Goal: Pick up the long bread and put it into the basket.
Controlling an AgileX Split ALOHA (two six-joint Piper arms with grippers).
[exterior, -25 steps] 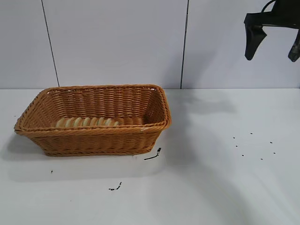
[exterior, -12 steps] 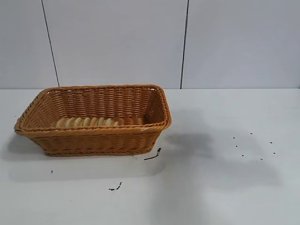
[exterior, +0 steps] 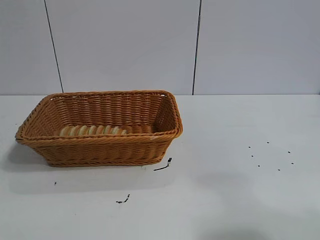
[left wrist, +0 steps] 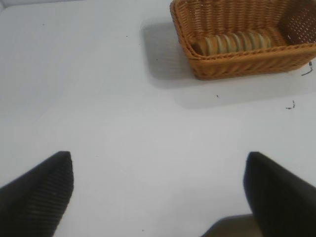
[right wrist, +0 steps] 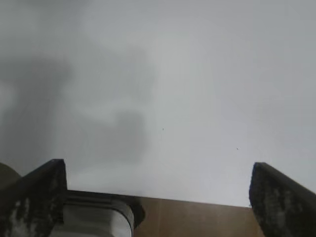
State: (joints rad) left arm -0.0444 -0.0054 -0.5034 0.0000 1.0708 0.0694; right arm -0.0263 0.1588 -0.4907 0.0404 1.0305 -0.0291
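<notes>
The orange-brown wicker basket (exterior: 100, 127) stands on the white table at the left of the exterior view. Inside it, along the near wall, lies the long bread (exterior: 92, 130), pale with ridges. The left wrist view shows the same basket (left wrist: 237, 54) and the long bread (left wrist: 232, 43) far off. My left gripper (left wrist: 158, 163) hangs open over bare table, away from the basket, nothing between its fingers. My right gripper (right wrist: 158, 170) is open too, empty, above the table's edge. Neither arm shows in the exterior view.
Small black specks (exterior: 270, 155) dot the table at the right, and two dark scraps (exterior: 163, 165) lie in front of the basket. A brown floor strip (right wrist: 197, 217) and a pale rounded object (right wrist: 94, 219) show beyond the table's edge under the right gripper.
One second ago the right gripper hung at the exterior view's upper right; it has since left that view. Its shadow slid across the table toward the front right. Basket and bread stayed put.
</notes>
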